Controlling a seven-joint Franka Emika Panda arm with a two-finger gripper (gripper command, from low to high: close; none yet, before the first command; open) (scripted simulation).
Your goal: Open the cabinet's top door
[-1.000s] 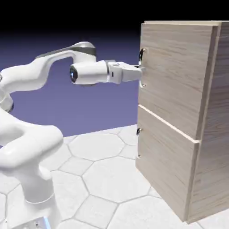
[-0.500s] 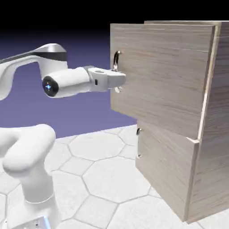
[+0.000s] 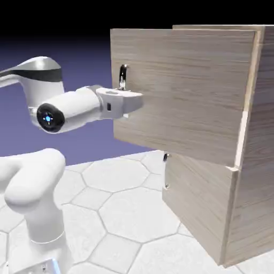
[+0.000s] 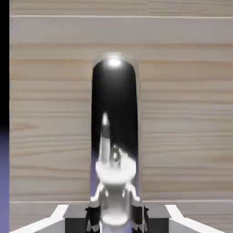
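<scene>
The cabinet of light wood grain stands at the right of the exterior view. Its top door is swung well out toward the left, hinged at its right edge. The curved dark metal handle sits near the door's free left edge. My gripper is shut on that handle at its lower part. In the hand view the handle rises as a dark shiny bar against the door's wood, with my gripper closed around its base.
The lower door is closed, with a small dark handle at its left edge. My white arm fills the exterior view's left. The floor is pale hexagonal tiles.
The top door has swung from shut to wide open, its free edge moving left. My gripper has pulled back to the left with the handle, staying shut on it.
</scene>
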